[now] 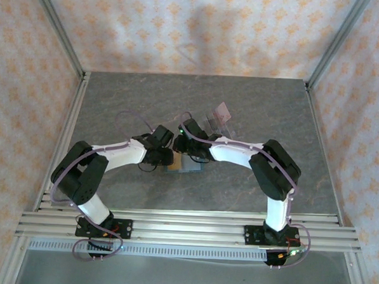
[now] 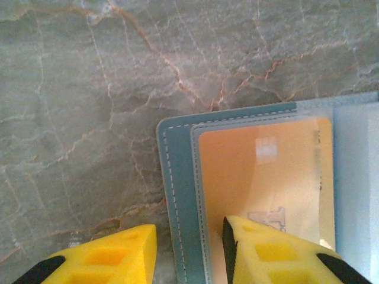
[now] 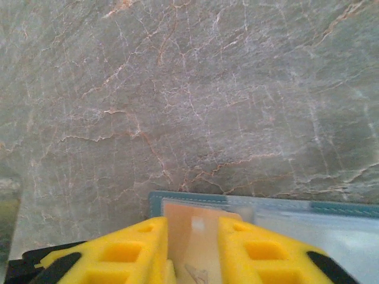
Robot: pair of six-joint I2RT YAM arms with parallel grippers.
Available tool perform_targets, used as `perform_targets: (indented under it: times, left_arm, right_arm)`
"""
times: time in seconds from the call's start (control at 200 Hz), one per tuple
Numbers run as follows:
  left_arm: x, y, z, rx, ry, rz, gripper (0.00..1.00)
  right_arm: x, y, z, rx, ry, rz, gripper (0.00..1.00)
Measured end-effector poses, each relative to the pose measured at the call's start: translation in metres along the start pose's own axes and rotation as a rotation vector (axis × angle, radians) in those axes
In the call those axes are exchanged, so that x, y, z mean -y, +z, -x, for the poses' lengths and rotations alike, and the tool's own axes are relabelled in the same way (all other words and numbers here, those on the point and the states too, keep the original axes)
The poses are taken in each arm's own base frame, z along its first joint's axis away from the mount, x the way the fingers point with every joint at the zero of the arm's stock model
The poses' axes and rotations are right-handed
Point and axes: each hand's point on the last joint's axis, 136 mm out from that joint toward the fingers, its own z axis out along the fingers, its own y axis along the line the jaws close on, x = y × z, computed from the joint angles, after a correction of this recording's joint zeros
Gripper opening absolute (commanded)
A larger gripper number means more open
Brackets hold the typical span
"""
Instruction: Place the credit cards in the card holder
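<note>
The teal card holder (image 1: pixel 183 165) lies open on the grey table where both arms meet. In the left wrist view its stitched edge (image 2: pixel 177 195) runs between my left gripper's (image 2: pixel 189 228) yellow fingers: one finger is over the table, the other rests over the clear pocket. A peach-orange credit card (image 2: pixel 260 177) sits inside that pocket. My right gripper (image 3: pixel 192 222) hovers over the same card (image 3: pixel 192 251), jaws apart, with the flat card face showing between them and the holder's corner (image 3: pixel 155 203) just beyond. A pale pink-lilac credit card (image 1: pixel 223 110) stands in a clear rack (image 1: pixel 211 123).
The marble-patterned table (image 1: pixel 274 108) stretches bare to the left and right of the holder. Metal frame posts and patterned walls box it in, and aluminium rails (image 1: pixel 185 221) run along the near edge by the arm bases.
</note>
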Motion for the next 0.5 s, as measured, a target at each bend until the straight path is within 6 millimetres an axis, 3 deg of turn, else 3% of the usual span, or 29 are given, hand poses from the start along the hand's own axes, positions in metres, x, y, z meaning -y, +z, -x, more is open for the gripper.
perform_targets:
  times: [0.25,0.35,0.5]
  left_arm:
    - [0.0,0.0,-0.001,-0.003,0.0,-0.002,0.36]
    - [0.0,0.0,-0.001,-0.002,0.0,-0.001,0.36]
    - [0.0,0.0,-0.001,-0.002,0.0,-0.001,0.36]
  right_arm:
    - [0.017,-0.037,0.03,0.066,-0.037,-0.065,0.46]
    - [0.033,-0.04,0.035,0.059,-0.05,-0.106,0.48]
    - [0.051,-0.033,0.026,-0.004,-0.081,-0.163,0.52]
